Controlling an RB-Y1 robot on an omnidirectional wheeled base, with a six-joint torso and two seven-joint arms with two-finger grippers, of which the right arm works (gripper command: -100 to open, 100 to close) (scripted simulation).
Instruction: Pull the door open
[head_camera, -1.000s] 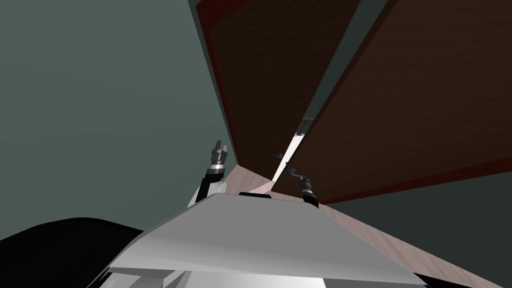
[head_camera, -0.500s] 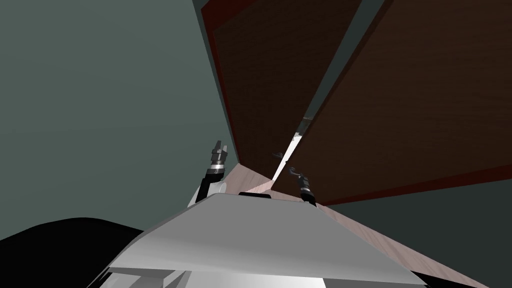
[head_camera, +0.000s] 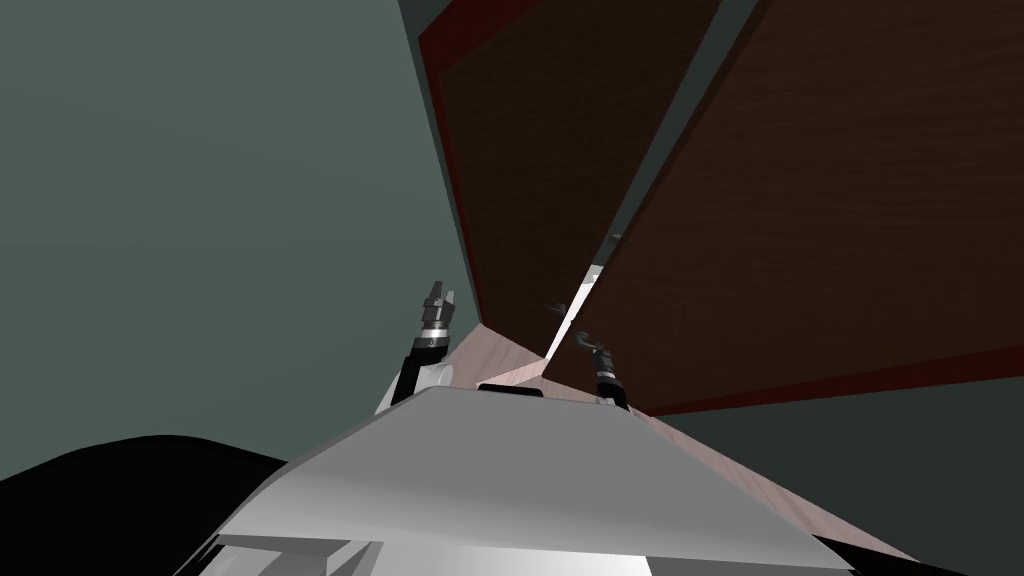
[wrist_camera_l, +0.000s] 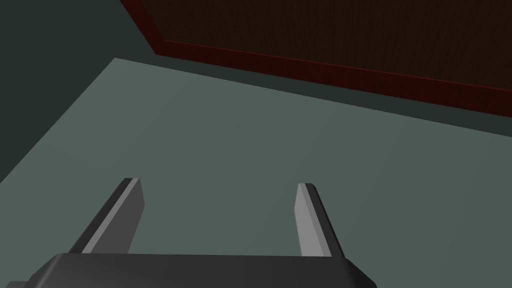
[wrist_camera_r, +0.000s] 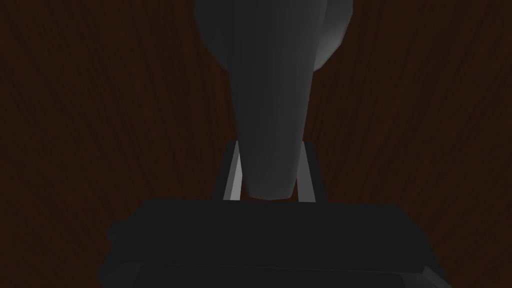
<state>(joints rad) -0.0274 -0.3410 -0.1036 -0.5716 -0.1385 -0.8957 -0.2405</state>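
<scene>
Right gripper (wrist_camera_r: 271, 150) clamps the grey handle (wrist_camera_r: 272, 75) at the free edge of the brown door (head_camera: 800, 200), ajar; pull along its arc, keep grip square. Left gripper (wrist_camera_l: 220, 185) wide, idle.

Pretty dim all round, tbh. From the head camera the one real bright spot is a white sliver in the gap (head_camera: 578, 305) beside the dark door (head_camera: 800, 200), and the pale floor (head_camera: 500, 352) just below it catches some of that light. The grey-green wall (head_camera: 200, 200) is lit flat and even, no cast shadows. The wide lens splays everything toward the corners. The right wrist view is near black: the handle (wrist_camera_r: 270, 100) has a faint sheen on one upper edge, and the right hand (wrist_camera_r: 271, 146) shows thin lit strips on its fingers (wrist_camera_r: 232, 180).
</scene>
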